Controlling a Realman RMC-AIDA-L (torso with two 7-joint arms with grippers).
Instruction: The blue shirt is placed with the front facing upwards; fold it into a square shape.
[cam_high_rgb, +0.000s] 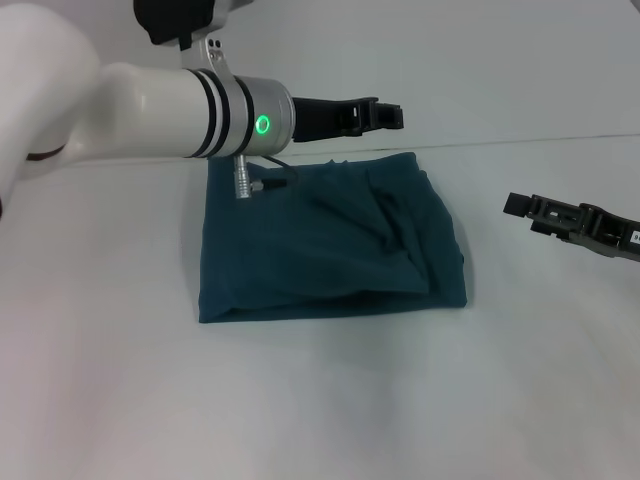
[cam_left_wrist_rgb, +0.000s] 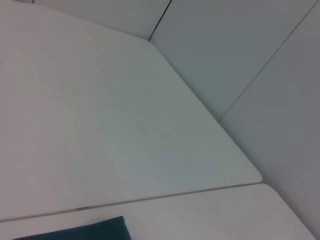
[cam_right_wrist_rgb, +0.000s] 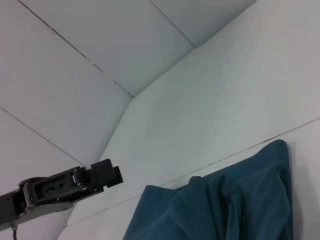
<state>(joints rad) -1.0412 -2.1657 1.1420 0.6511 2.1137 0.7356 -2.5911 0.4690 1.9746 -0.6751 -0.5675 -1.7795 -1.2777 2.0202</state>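
The white worktop (cam_high_rgb: 330, 400) fills most of the head view, bare except for the blue shirt (cam_high_rgb: 330, 245), which lies near the middle, a little toward the far edge. The shirt is already folded into a compact block, roughly square, with its near edge fairly straight and layered. No lettering, collar or sleeve shows on top. The right half is less tidy: a raised crease runs diagonally across it, and the right edge bulges and sags (the right wrist view shows the same rumpled folds at the far corners).

By my reading the folding itself is essentially done; what could remain is smoothing that ridge and squaring the right side, then drawing both arms clear.

The left arm reaches across above the shirt's far-left corner, its left claw (cam_high_rgb: 375, 113) held in the air just past the far edge, carrying nothing; I cannot tell how wide it stands. The right claw (cam_high_rgb: 520, 206) hovers off to the shirt's right, well apart from the cloth, also empty, and its opening is likewise not clear to me.
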